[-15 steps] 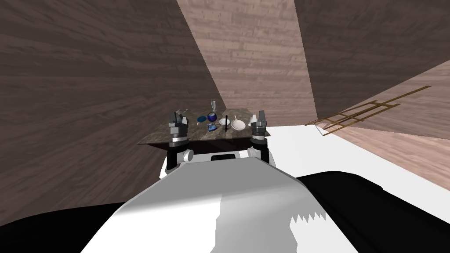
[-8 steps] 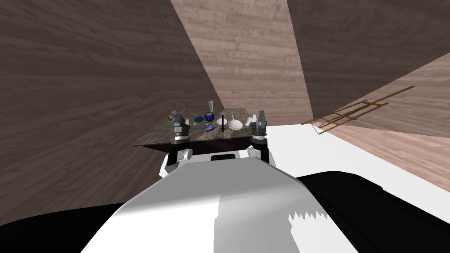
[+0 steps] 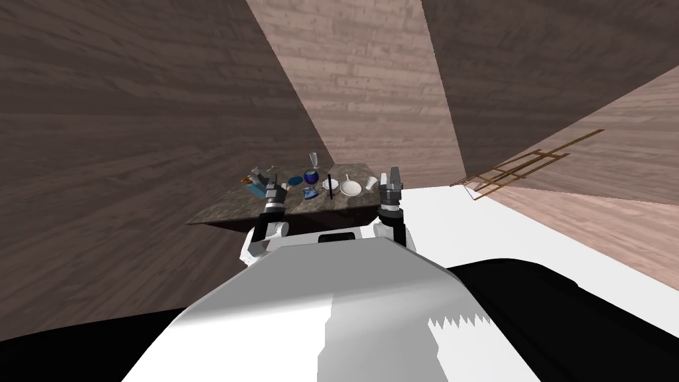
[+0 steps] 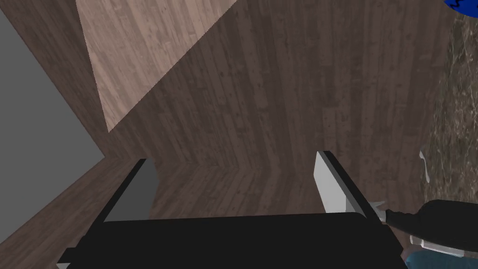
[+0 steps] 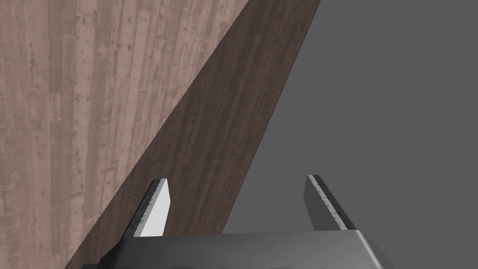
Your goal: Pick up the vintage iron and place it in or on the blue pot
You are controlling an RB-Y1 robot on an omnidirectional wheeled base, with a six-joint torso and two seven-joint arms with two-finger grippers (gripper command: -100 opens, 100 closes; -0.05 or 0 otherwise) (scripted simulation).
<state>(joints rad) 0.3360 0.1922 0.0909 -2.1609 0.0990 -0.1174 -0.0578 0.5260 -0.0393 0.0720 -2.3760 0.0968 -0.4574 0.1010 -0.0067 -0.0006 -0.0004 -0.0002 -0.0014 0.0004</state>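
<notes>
surface: dark marbled table [image 3: 225, 211] set against brown plank walls, small things clustered toward its far side.
iron: small blue and grey piece [image 3: 309, 193] resting on the table, just in front of the blue pot [image 3: 310, 177] and apart from it.
long axis: too small to tell.
neighbours: black stick [image 3: 329, 186] just to the iron's right, white pan [image 3: 350, 188] beyond that, blue disc [image 3: 292, 181] to its left.
left gripper [image 3: 270, 180]: fingers spread wide with nothing between them, over the table's left part; the iron lies near, to its right.
right gripper [image 3: 393, 176]: blades wide apart and empty, by the table's right end, well apart from the iron, with stick and pan between.
nearer arm: the left, as i judge it.
coming move: probably a swing of the left hand to the right and down over the iron, which is not yet between its fingers.
</notes>
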